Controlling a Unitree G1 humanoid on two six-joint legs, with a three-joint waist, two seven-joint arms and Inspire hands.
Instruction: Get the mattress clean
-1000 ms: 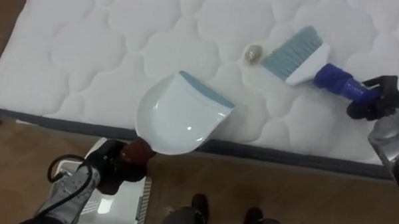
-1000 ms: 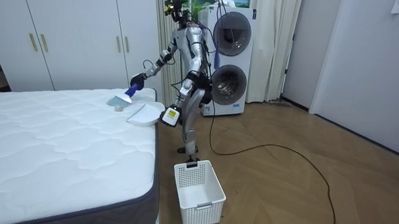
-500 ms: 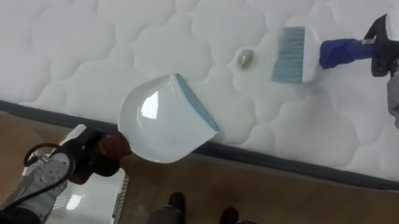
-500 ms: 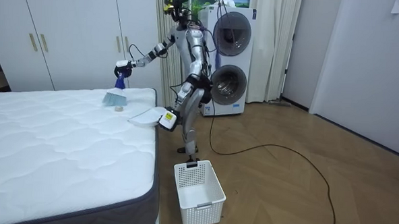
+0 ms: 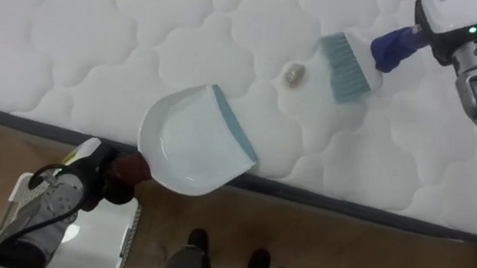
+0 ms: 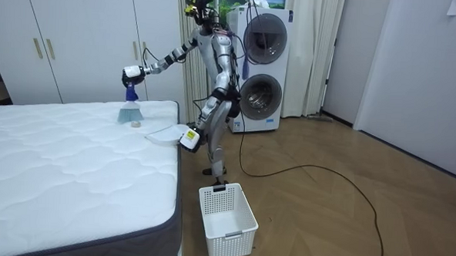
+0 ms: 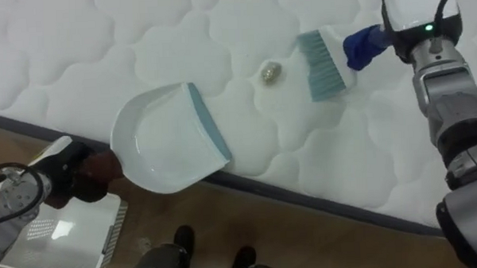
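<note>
A white dustpan (image 5: 192, 139) with a blue-grey lip rests on the near edge of the white quilted mattress (image 5: 101, 59). My left hand (image 5: 85, 183) is shut on its dark handle just off the bed's edge. A small crumpled scrap (image 5: 294, 74) lies on the mattress beyond the pan's lip. Just right of the scrap, the light blue bristles of a brush (image 5: 343, 63) touch the mattress. My right hand (image 5: 445, 23) is shut on its blue handle, with the arm stretched out over the bed (image 6: 72, 160).
A white plastic basket (image 6: 226, 213) stands on the wooden floor beside the bed, below my left hand. I stand at the bed's corner, with stacked washing machines (image 6: 261, 68) behind me and white wardrobes (image 6: 78, 36) along the wall.
My right arm has lifted and reached farther over the bed, turning the brush just to the right of the scrap. The dustpan has stayed at the bed's edge.
</note>
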